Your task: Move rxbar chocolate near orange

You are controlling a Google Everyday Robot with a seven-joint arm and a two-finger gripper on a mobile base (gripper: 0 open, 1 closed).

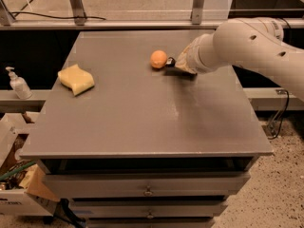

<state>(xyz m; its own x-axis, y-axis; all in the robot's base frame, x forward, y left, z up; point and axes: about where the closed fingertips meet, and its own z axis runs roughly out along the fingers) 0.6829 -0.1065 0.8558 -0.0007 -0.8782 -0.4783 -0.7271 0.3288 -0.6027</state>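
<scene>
The orange [158, 59] is a small round fruit lying on the grey table [142, 122] at the back, right of centre. My gripper [175, 65] comes in from the right on the white arm [247, 44] and sits just right of the orange, almost touching it. It is shut on the rxbar chocolate [170, 61]. Only the bar's dark end shows, poking out toward the orange. The rest of the bar is hidden under the gripper and wrist.
A pale yellow curved sponge [76, 79] lies on the table's left side. A soap dispenser bottle [18, 84] stands on a ledge to the left, off the table. Drawers [147, 189] are below the table's front edge. A metal frame [197, 4] stands behind.
</scene>
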